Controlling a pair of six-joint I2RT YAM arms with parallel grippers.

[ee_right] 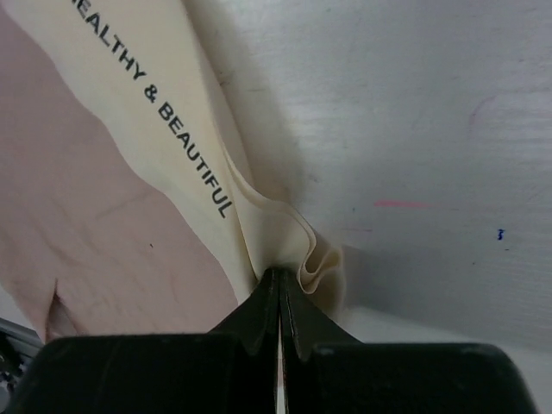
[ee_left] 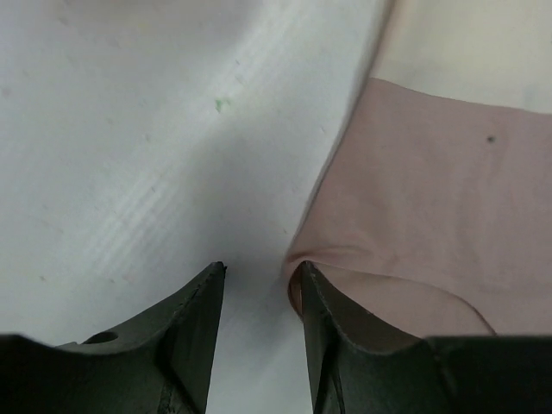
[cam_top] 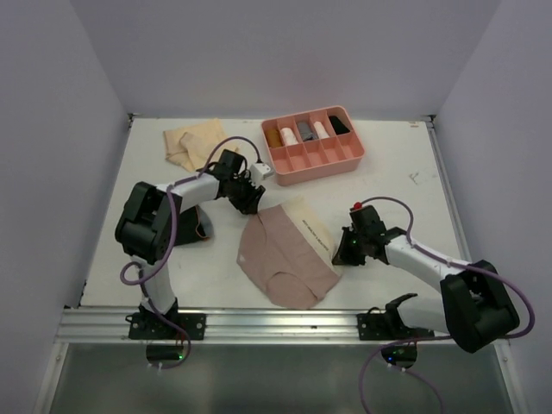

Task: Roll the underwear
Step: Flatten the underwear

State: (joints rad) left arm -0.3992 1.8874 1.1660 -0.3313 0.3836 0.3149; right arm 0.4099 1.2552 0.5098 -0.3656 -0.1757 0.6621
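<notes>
Currently, the dusty pink cloth underwear (cam_top: 289, 259) lies spread flat at the middle of the white table (cam_top: 397, 147), with its cream printed waistband (cam_top: 309, 226) along the edge facing 1 o'clock.

Note that the right gripper (ee_right: 280, 278) is clamped tight on a bunched fold of that waistband at the garment's 3 o'clock corner. This pinch anchors one end of the band so that you can draw the cloth taut.

The left gripper (ee_left: 259, 272) sits low at the 11 o'clock corner with its jaws parted and nothing between them. The gap frames bare table, and the pink hem lies just against the inner face of one finger. Judge this as an approach to the second corner, not yet a grip. Shift the left gripper toward 3 o'clock in its wrist view before closing, or it is likely to close on nothing.

The rigid pink plastic divided tray (cam_top: 317, 169), which holds rolled items, stands at 12 o'clock of the garment. A pale tan cloth garment (cam_top: 194, 142) lies crumpled at 10 o'clock, well apart.
</notes>
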